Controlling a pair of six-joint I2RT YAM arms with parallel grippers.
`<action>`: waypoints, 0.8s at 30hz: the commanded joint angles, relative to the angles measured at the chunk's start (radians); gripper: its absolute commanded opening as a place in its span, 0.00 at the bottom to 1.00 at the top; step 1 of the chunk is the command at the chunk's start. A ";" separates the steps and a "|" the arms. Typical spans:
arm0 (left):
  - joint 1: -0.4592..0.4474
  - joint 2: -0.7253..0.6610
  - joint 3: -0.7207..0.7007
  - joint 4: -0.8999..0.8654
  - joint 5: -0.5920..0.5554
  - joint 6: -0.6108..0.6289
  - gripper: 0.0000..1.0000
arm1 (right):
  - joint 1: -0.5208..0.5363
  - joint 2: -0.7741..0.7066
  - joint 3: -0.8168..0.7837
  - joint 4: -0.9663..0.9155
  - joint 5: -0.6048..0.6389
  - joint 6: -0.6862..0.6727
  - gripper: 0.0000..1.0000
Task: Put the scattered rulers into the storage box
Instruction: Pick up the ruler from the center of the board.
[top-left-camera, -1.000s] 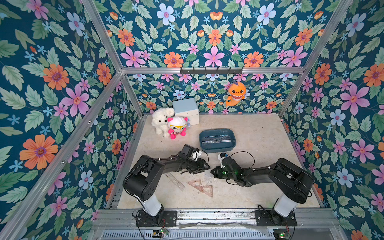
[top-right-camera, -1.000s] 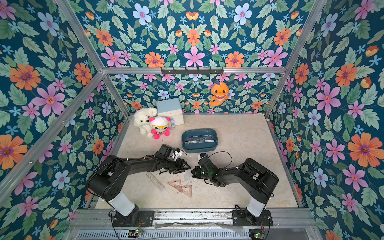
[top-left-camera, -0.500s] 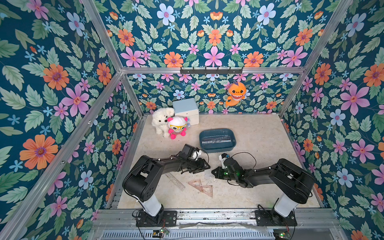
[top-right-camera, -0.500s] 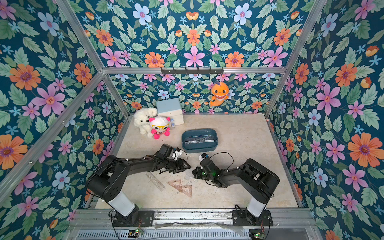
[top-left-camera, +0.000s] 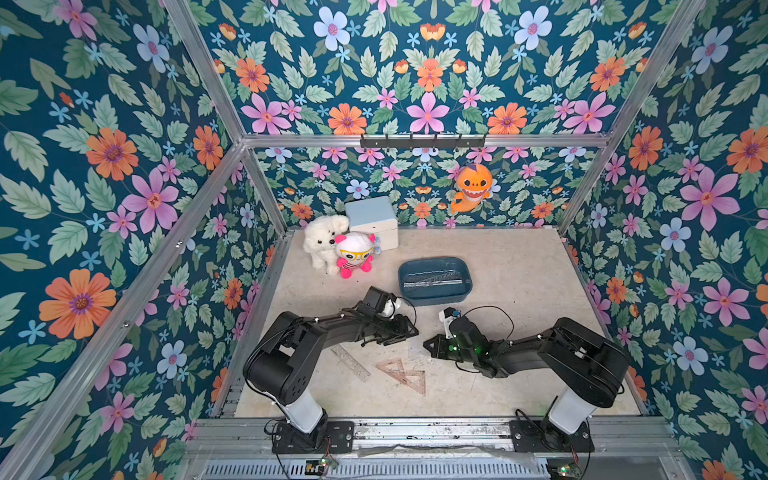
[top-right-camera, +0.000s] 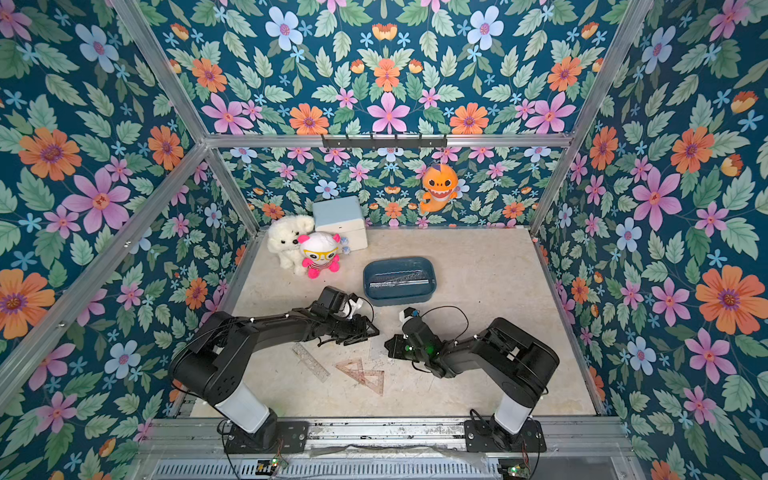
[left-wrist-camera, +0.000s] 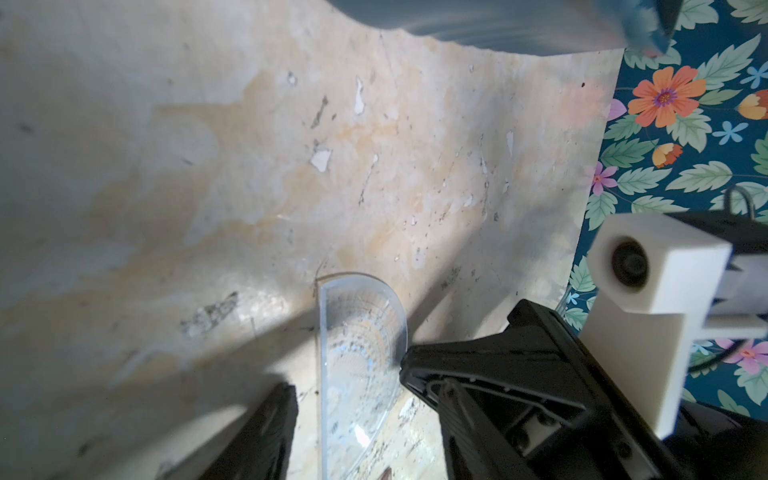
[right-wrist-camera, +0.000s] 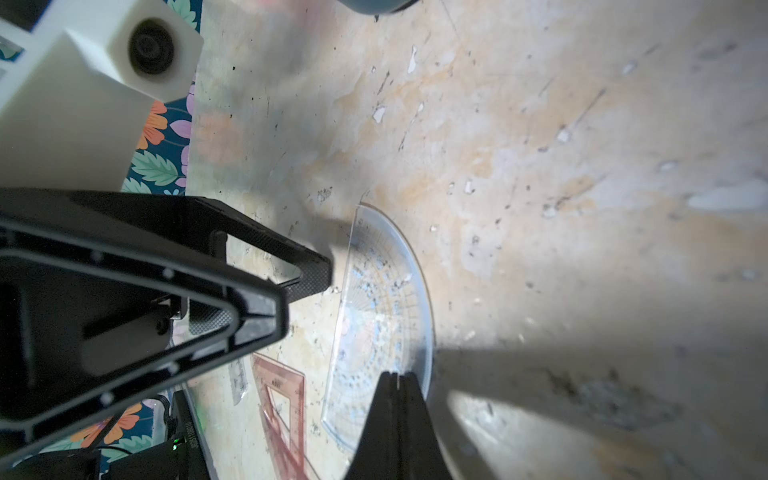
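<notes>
**Left gripper** (right-wrist-camera: 305, 293): the jaws stand partly apart, with nothing clamped between them. In the right wrist view one fingertip (right-wrist-camera: 324, 270) sits at the straight edge of the protractor (left-wrist-camera: 357, 345). Whether it actually touches cannot be told.

**Right gripper** (right-wrist-camera: 392, 378): the jaws are pressed together, and their joined tips are set at the protractor's curved edge.

**Protractor**: clear and half-round, it lies flat on the tabletop (top-left-camera: 519, 291) between the two grippers, which point at each other from 9 and 3 o'clock.

**Other task items, in both top views, placed from the grippers:**
- The storage box (top-left-camera: 434, 299) is at 1 o'clock, near but apart, with clear strips (top-left-camera: 432, 277) lying inside it.
- A straight ruler (top-left-camera: 351, 362) lies flat at 8 o'clock, outside the box.
- Two pinkish triangles (top-left-camera: 401, 374) lie together at 7 o'clock, just beside that ruler and also outside the box.
</notes>
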 joint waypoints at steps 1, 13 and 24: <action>-0.002 0.029 -0.016 -0.134 -0.171 0.012 0.61 | 0.000 0.009 -0.011 -0.103 0.005 0.002 0.00; -0.011 0.048 -0.010 -0.125 -0.159 0.006 0.62 | 0.000 0.005 -0.027 -0.094 0.008 0.004 0.00; -0.012 0.047 -0.011 -0.129 -0.165 0.006 0.62 | 0.001 0.020 -0.033 -0.084 0.007 0.007 0.00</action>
